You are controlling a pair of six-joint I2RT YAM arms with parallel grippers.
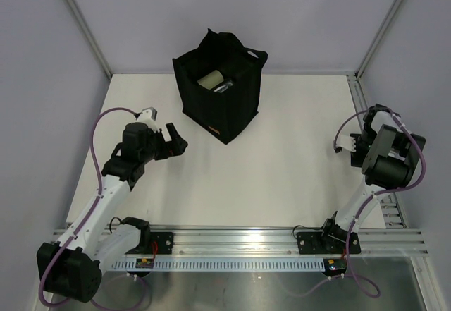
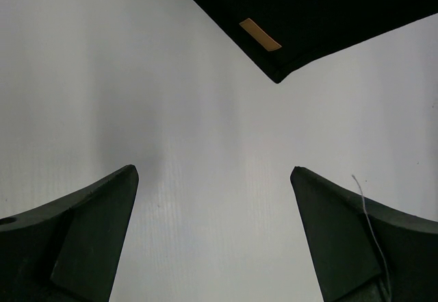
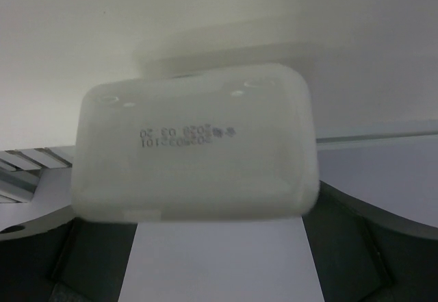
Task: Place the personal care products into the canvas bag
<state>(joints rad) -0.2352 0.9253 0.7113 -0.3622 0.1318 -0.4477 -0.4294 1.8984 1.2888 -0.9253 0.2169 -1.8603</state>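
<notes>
The black canvas bag (image 1: 220, 103) stands open at the back middle of the table, its tan label (image 1: 215, 129) facing the front. Inside it I see a pale green bottle (image 1: 211, 80) and a darker shiny one (image 1: 225, 87); anything else in the bag is hidden. My right gripper (image 1: 348, 145) is open at a cream bottle (image 1: 341, 144) near the table's right edge. The right wrist view shows that bottle's base (image 3: 195, 148) with a printed date code, in front of the open gripper (image 3: 205, 209). My left gripper (image 1: 173, 142) is open and empty, left of the bag. In the left wrist view it (image 2: 213, 179) faces the bag's lower corner (image 2: 328, 14).
The white table (image 1: 282, 170) has grey walls on three sides and aluminium frame posts (image 1: 366, 57) at the back corners. A metal rail (image 1: 246, 237) with both arm bases runs along the front edge.
</notes>
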